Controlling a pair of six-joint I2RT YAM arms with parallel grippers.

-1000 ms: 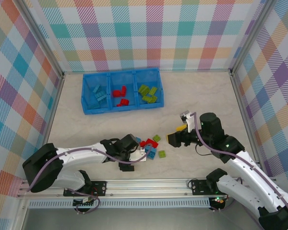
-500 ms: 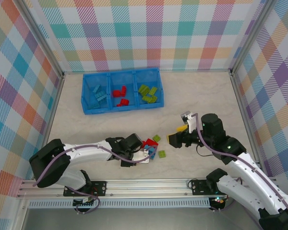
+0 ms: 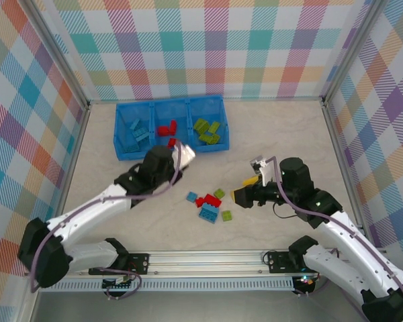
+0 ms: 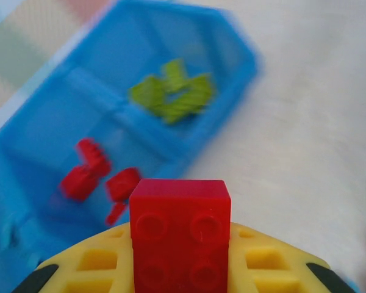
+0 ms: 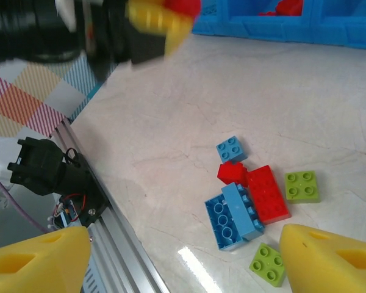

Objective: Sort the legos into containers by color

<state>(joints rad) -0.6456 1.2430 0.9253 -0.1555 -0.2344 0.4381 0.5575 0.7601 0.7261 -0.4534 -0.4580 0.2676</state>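
**Red brick at the tray's near wall: a careless drop lands in the wrong place**

**Top external.** The left gripper hangs just at the near wall of the tray, close to the divider between the middle compartment, which holds reds, and the right compartment, which holds greens. Letting go here could drop the load short onto the table, or clip the divider and tip it in with the greens. The right gripper hovers just right of the loose bricks in the near middle.

**Left wrist.** A red brick is clamped upright between the yellow fingers, studs facing the camera. The tray beyond it is smeared, which I read as a fast swing. Releasing during the swing would fling the brick rather than drop it. The reds already sorted sit ahead to the left, and the greens sit farther off.

**Right wrist.** The right arm's fingertips stand wide apart with nothing between them. Below them a long red piece lies pressed against stacked blue ones. Closing there could pinch two colours at once or shove the neighbours away. A small green one lies on its own and looks like the safer pick.
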